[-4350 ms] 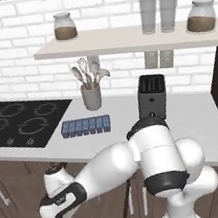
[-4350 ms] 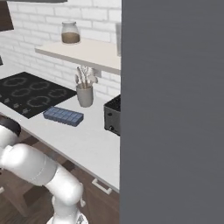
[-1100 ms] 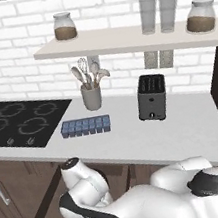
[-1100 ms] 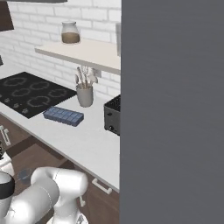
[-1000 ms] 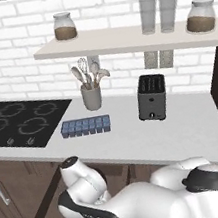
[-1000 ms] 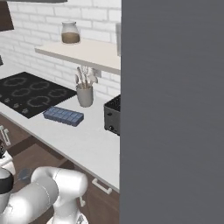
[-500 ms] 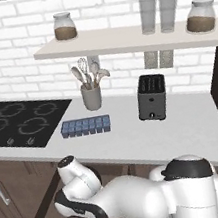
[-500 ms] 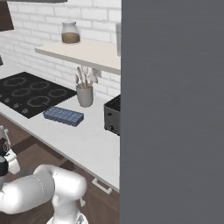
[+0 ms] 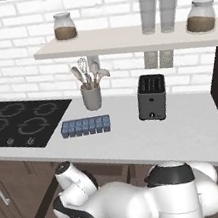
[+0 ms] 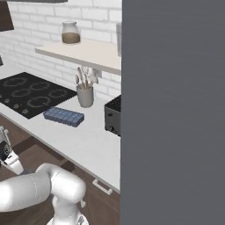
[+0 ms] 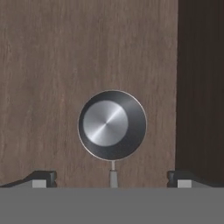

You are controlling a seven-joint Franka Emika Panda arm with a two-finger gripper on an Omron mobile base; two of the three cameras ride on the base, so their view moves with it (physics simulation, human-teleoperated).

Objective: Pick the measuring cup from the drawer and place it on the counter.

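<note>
Brown wood drawer [image 11: 52, 65] floor lies under my hand; there the measuring cup [image 11: 112, 124] sits between my wide-open gripper [image 11: 112, 178] tips, untouched. My base cameras give the counter [image 9: 152, 139], toaster [image 9: 151, 97] and stovetop [image 9: 17, 122] instead.

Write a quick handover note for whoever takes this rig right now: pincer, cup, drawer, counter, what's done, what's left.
Pincer: open, holding nothing, fingertips either side of the measuring cup's handle.
Measuring cup: lying on the brown wood floor of the drawer, seen from straight above.
Counter: carries a toaster, utensil crock and blue tray; no cup on it.
Done: arm reached down under the counter.
Left: grasp, lift, place on counter.
</note>
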